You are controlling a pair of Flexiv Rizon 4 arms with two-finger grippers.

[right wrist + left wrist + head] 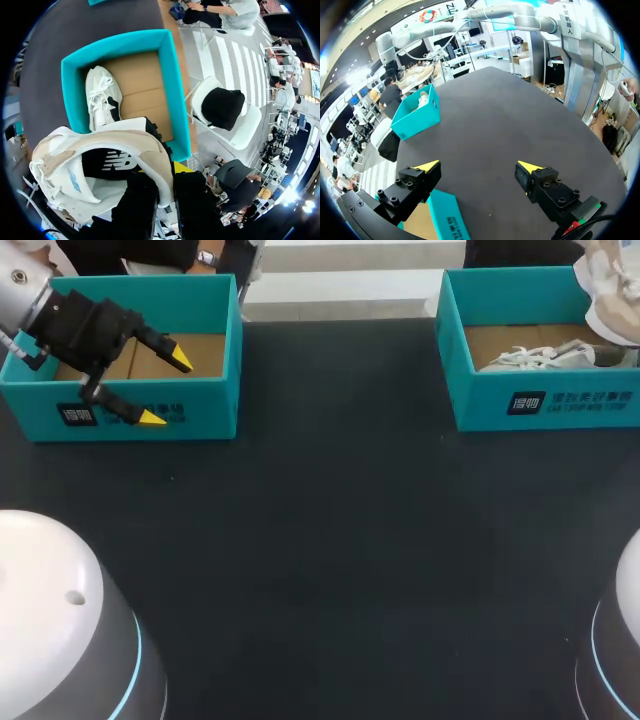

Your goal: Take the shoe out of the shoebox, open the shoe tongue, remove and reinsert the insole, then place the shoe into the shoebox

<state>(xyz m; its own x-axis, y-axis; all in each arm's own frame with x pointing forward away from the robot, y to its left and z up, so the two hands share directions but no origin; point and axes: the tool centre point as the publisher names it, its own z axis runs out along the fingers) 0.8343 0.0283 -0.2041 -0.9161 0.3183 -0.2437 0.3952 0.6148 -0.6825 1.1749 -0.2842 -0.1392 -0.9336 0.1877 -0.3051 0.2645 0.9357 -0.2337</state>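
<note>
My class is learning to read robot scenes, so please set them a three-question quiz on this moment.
1. True or false: the left end effector holds a shoe.
2. Multiple choice: the shoe lying in the right shoebox is A) black, B) white, C) red.
3. Short answer: what does the right end effector grip?

Key
1. False: it is open and empty, over the left shoebox.
2. B.
3. The lifted shoe, held above the right shoebox.
</note>
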